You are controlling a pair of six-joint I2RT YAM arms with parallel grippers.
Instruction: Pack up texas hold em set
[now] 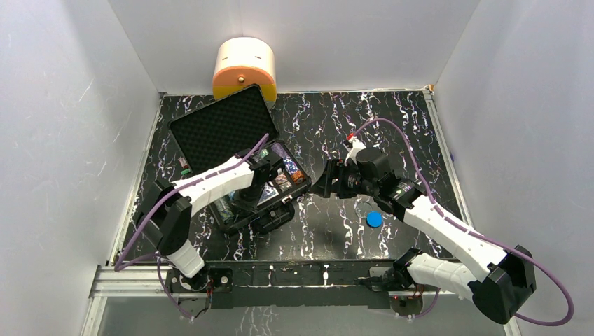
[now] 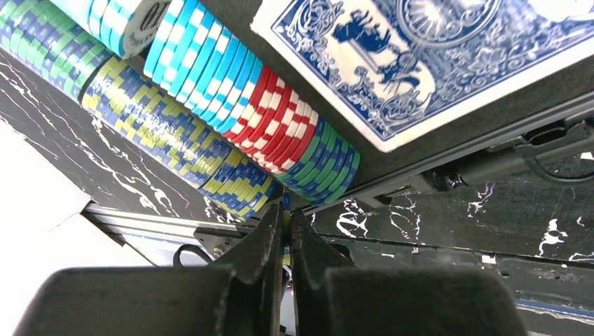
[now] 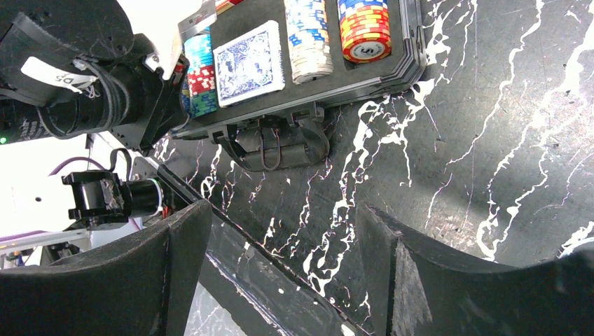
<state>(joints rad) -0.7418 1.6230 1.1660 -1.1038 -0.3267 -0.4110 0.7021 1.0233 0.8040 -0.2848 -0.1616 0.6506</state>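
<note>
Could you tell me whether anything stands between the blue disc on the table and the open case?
Only a clear round thing lies on the table between the blue disc and the case. The open right gripper hangs over that stretch, and the left arm lies across the case's tray.

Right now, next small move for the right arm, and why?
Probably close the right gripper where it is. Its jaws stand open and empty, aimed at the case front. The left gripper seems shut on a poker chip.
</note>
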